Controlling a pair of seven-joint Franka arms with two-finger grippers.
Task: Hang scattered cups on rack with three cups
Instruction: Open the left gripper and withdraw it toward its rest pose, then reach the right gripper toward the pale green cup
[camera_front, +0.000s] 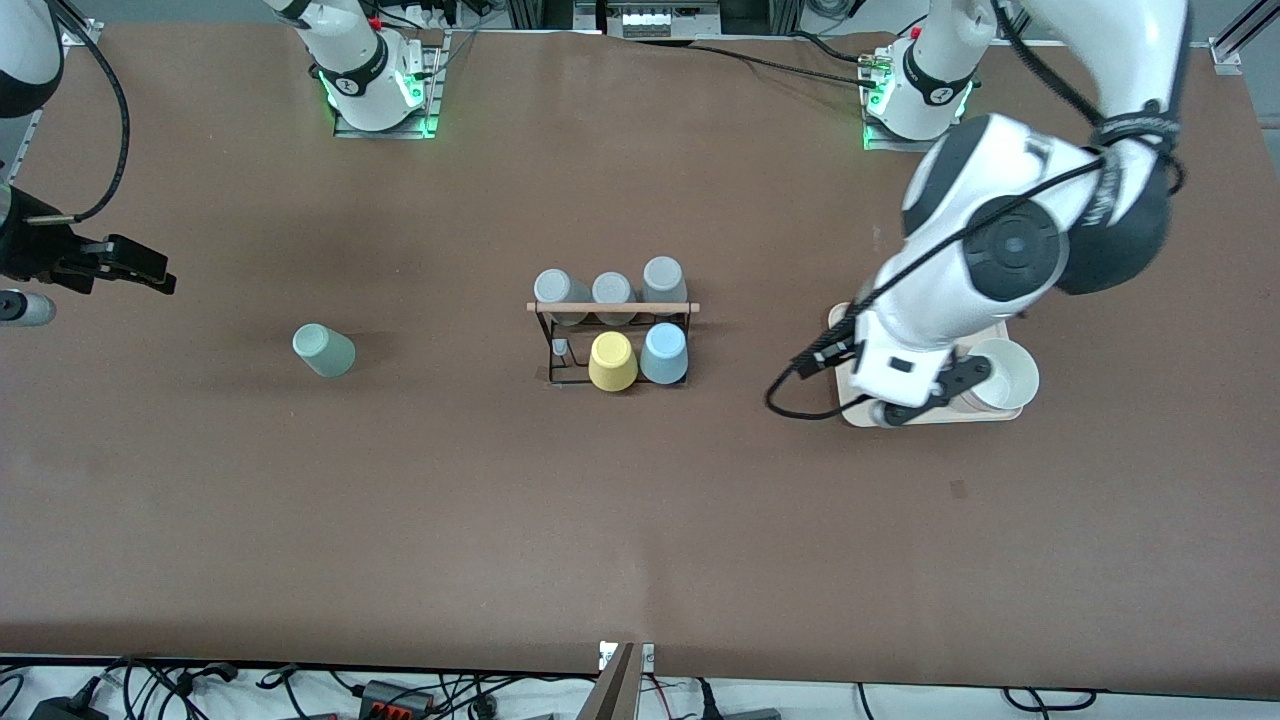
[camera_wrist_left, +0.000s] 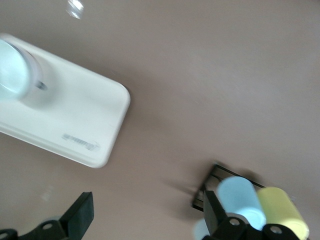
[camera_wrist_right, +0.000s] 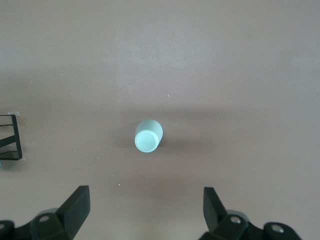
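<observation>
The rack (camera_front: 612, 340) stands in the middle of the worktop (camera_front: 640, 520). It carries three grey cups (camera_front: 610, 290) in the row farther from the front camera. In the nearer row the yellow cup (camera_front: 612, 361) sits in the middle and the light blue cup (camera_front: 664, 353) sits beside it, toward the left arm's end. The peg (camera_front: 560, 350) toward the right arm's end in this nearer row is bare. So two of the three scattered cups appear to be hung already, and one place is free.

The mint green cup (camera_front: 324, 350) is not yet hung. It stands on the worktop, mouth down, well apart from the rack, toward the right arm's end of the table.

The left hand (camera_front: 935, 390) is over the beige tray (camera_front: 850, 405), near a white cup (camera_front: 1003, 376) that stands on the tray. In the left wrist view its fingers (camera_wrist_left: 80, 217) are spread and nothing is between them.

The right hand (camera_front: 140, 270) is over the worktop's edge at the right arm's end. In the right wrist view its fingers (camera_wrist_right: 75, 205) are spread wide and hold nothing, and the mint green cup lies below it.

What is left, as it seems: the right arm must take the mint green cup and bring it to the bare peg.
</observation>
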